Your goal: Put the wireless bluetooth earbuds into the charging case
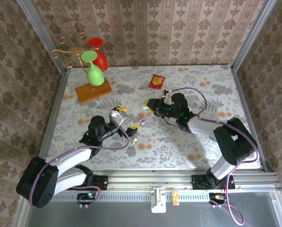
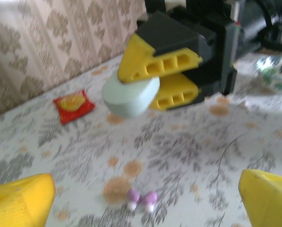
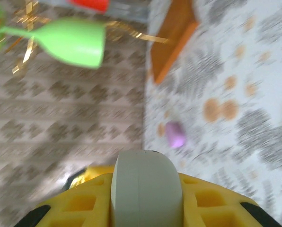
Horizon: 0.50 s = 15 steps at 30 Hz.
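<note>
Over the floral table [image 2: 226, 142], right hand [image 2: 138, 87] clamps a pale case [image 2: 127, 101]; left hand [image 2: 146, 187] gapes wide.

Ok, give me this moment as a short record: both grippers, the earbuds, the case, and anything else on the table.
left gripper: open, empty, earbuds on the table ahead of it
right gripper: shut on pale case
pale case: clamped between yellow fingers
earbuds: two lilac, side by side, loose on the table
packet: red-and-yellow, beyond the grippers
wooden stand: far left
task state: earbuds not yet in case
</note>
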Each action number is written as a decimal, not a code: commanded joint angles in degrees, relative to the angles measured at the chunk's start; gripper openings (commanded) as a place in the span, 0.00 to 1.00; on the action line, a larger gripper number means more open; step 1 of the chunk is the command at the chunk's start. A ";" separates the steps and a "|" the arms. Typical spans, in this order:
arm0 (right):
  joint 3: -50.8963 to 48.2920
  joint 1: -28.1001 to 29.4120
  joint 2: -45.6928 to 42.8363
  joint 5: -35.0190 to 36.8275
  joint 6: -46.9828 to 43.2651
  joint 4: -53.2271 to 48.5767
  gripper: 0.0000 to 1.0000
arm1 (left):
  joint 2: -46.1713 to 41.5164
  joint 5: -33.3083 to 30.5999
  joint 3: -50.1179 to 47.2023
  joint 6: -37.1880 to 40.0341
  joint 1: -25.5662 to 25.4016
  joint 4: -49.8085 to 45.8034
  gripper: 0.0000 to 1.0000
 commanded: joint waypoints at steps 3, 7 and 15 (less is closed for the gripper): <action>9.90 -1.97 10.38 9.16 -7.99 -10.77 0.28 | 1.06 -10.26 0.92 3.04 -1.41 -6.47 1.00; 17.89 -2.37 18.90 11.11 -9.79 -14.16 0.28 | 2.33 -14.09 1.82 1.67 -1.59 -6.55 1.00; 30.72 -2.96 30.82 15.06 -13.73 -22.88 0.33 | 2.63 -18.60 3.63 0.32 -1.16 -9.67 1.00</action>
